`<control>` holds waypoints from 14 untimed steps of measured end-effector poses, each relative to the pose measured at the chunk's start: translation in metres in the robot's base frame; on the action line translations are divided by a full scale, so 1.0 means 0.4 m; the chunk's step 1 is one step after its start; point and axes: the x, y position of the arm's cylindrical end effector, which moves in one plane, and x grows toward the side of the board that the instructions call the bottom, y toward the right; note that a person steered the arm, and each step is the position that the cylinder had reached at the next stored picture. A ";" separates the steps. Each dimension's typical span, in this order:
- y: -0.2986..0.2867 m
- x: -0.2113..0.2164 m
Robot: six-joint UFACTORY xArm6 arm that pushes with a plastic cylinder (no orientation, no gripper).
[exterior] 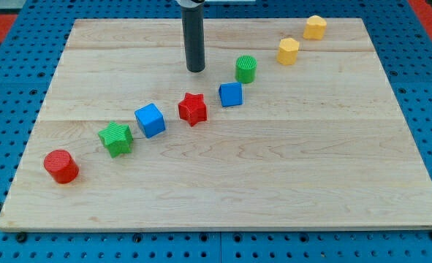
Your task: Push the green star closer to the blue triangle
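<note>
Red cyl (61, 166), red star (192, 109), green cyl (245, 69), top yellow block (315, 27), lower yellow block (288, 51).

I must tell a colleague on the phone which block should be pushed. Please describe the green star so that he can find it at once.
Look at the wooden board and follow the diagonal row of blocks from the view's bottom left. After the red cylinder comes the green star, just before a blue block. It has ridged points, unlike the round green cylinder near my tip.

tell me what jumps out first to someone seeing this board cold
A diagonal line of coloured blocks runs from the red cylinder at the view's lower left to the yellow block at the upper right. My tip stands above that line near the top centre, up and right of the green star, touching nothing.
</note>
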 end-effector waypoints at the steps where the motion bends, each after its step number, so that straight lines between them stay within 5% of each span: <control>1: 0.000 0.000; 2: 0.001 0.000; 3: -0.154 0.026; 5: -0.399 0.295; 6: -0.402 0.299; 8: -0.150 0.403; 10: -0.305 0.410; 11: -0.293 0.505; 13: 0.062 0.530; 14: 0.076 0.593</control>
